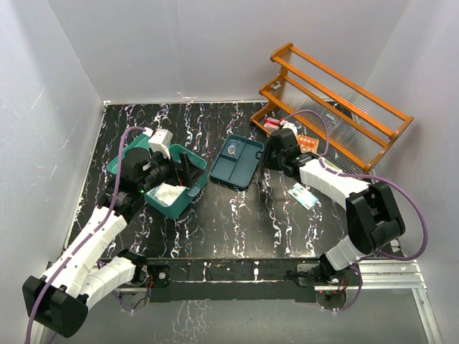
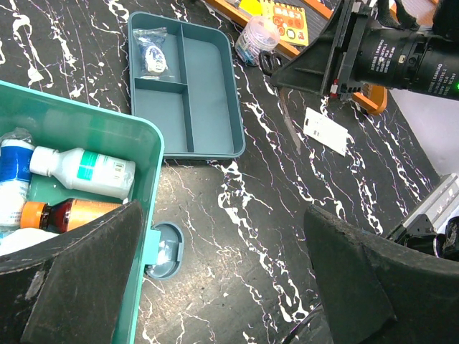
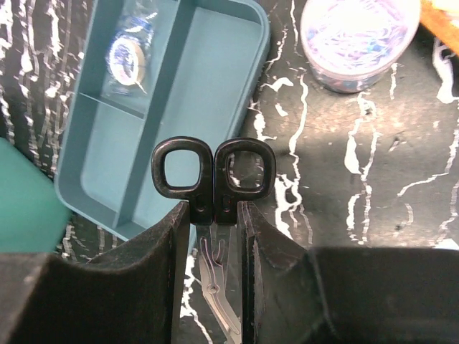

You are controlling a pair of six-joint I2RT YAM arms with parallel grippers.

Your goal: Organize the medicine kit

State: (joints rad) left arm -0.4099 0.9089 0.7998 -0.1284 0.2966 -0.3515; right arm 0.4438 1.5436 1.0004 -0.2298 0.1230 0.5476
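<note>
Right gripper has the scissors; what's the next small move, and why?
Probably shift the right gripper slightly over the divided tray and lower: it is shut on the scissors, whose handles hang at the rim of the tray's long compartment, which looks bare; a bagged item sits in a small one.

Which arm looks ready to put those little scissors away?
Right. The right gripper holds the black-handled scissors close by the divided tray; the left gripper hangs open and empty at the medicine kit.
</note>
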